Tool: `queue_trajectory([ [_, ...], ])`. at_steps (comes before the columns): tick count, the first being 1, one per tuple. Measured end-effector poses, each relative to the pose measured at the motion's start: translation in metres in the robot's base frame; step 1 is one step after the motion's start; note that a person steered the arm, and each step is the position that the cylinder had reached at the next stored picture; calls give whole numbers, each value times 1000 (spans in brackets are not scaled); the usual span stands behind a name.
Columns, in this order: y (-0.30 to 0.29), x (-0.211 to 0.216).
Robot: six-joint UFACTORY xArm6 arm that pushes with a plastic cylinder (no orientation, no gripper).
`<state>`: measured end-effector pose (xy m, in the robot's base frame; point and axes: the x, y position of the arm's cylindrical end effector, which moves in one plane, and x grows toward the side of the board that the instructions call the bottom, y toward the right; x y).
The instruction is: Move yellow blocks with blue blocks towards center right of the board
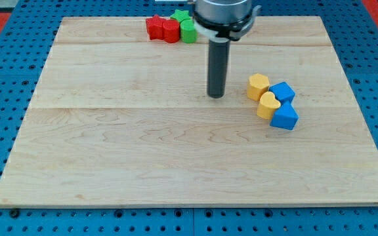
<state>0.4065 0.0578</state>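
Our arm ends in a plain dark rod with no pincer to spread or press, and my tip (pixel 216 96) rests on the wooden board (pixel 110 164) near its middle, apart from every block. Just to the view's right sit the yellow hexagonal block (pixel 257 86) and the yellow heart-shaped block (pixel 267 105), touching the two blue blocks (pixel 282 92) (pixel 285 117) in one cluster at center right. At the view's top, red blocks (pixel 162 29) adjoin green blocks (pixel 187 27).
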Motion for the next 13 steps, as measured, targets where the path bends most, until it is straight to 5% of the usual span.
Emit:
queue_trajectory([
  [3, 62, -3],
  [4, 19, 17],
  [6, 39, 106],
  [9, 97, 104],
  [13, 107, 72],
])
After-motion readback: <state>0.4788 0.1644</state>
